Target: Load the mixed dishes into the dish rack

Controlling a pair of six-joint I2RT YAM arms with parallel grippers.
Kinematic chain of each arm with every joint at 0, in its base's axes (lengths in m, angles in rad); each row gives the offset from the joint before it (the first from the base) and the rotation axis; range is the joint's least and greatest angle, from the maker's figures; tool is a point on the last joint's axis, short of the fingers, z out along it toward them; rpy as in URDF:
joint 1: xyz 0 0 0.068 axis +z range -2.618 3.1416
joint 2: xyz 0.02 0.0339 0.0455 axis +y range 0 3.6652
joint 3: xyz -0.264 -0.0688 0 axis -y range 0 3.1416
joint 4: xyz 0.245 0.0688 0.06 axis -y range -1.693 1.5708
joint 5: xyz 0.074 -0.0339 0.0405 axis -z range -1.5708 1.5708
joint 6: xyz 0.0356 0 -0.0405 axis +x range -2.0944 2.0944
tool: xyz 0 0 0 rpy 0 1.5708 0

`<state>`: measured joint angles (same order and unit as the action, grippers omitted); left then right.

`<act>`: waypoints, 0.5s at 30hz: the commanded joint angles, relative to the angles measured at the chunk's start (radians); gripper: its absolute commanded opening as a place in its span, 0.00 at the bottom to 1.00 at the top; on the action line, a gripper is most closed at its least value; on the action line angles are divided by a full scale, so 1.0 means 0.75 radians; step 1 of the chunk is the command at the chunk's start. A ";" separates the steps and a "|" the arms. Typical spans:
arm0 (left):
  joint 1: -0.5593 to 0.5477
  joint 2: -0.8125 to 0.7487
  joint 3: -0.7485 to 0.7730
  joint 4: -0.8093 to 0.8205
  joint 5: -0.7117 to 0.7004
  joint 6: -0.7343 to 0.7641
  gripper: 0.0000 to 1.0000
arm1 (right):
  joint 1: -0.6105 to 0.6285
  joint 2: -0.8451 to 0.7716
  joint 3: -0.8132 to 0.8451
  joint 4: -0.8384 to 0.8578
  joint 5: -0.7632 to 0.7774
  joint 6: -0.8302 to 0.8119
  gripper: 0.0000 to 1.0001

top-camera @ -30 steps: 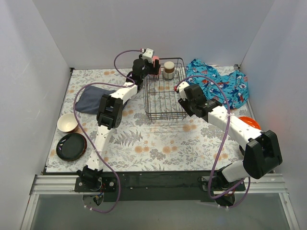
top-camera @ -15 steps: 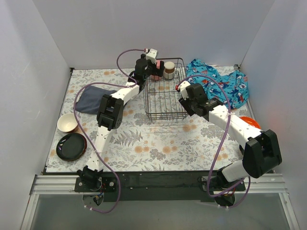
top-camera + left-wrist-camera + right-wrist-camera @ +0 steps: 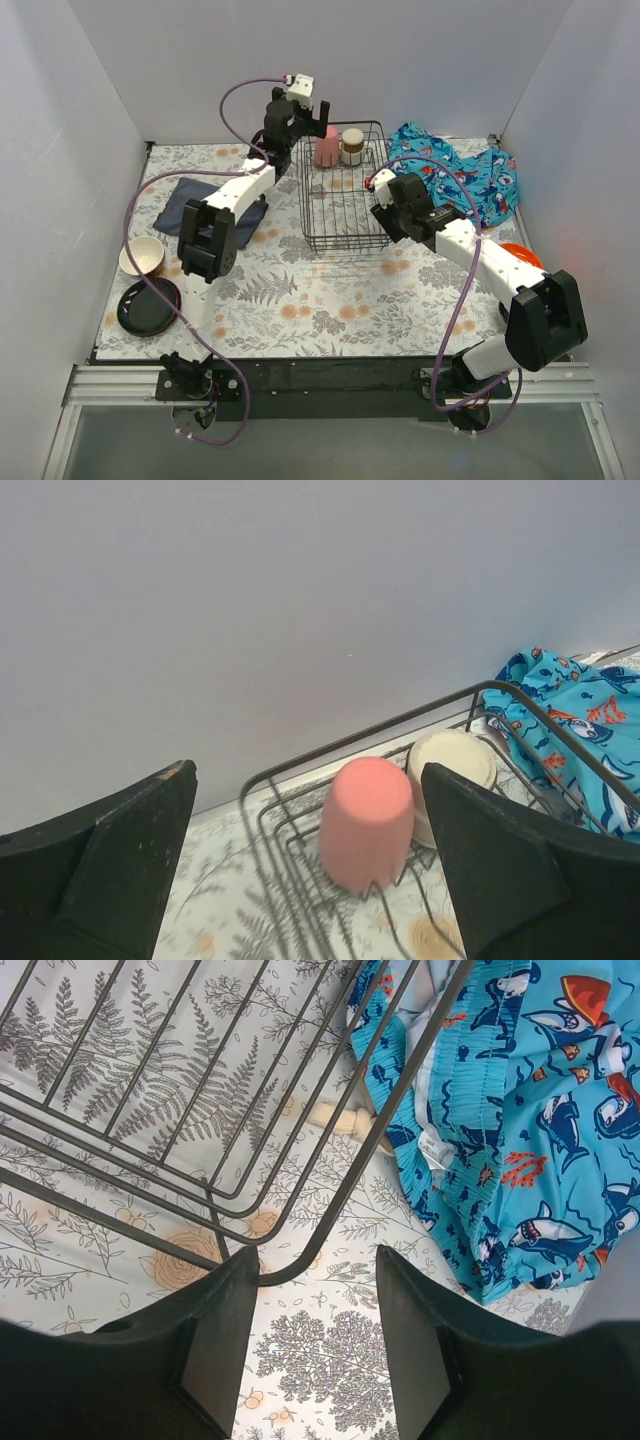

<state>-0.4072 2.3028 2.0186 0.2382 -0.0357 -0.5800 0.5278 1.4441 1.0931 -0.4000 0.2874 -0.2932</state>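
White walls box in a floral table (image 3: 320, 300). Twd 12 o'clock sits the dish rack (image 3: 345, 250). The pink cup (image 3: 366, 820) stands mouth-down in its far-L corner, just beside a 2nd cup (image 3: 455, 765), inverted to drain, I reckon. My L pincer (image 3: 308, 775) hangs above, jaws spread wide, nothing in them. My R pincer (image 3: 318, 1255) straddles the near-R corner wire, unclamped, prob. bracing vs sliding. Tan bowl (image 3: 141, 256) + dark plate (image 3: 148, 305) lie at 8 o'clock, orange plate (image 3: 525, 253) at 4.

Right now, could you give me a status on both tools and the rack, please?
Left tool open, above pink cup. Cup in dish rack. Right tool open at rack corner.
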 commanded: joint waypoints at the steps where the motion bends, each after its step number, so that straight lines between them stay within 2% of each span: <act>1: 0.095 -0.352 -0.185 -0.223 -0.008 0.012 0.95 | -0.018 0.026 0.119 0.032 -0.046 -0.002 0.59; 3: 0.119 -0.503 -0.302 -0.285 -0.018 0.071 0.95 | -0.033 0.065 0.164 0.032 -0.058 0.027 0.61; 6: 0.170 -0.664 -0.435 -0.534 0.017 0.094 0.94 | -0.061 0.105 0.248 0.028 -0.127 0.068 0.65; 10: 0.232 -0.822 -0.558 -0.906 -0.010 0.088 0.93 | -0.086 0.146 0.340 -0.009 -0.309 0.119 0.72; 15: 0.289 -1.002 -0.795 -1.158 -0.069 0.143 0.90 | -0.096 0.161 0.428 -0.078 -0.443 0.121 0.76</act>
<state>-0.2104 1.6436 1.5368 -0.3534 -0.0639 -0.5217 0.4599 1.5623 1.3361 -0.4183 0.0746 -0.2291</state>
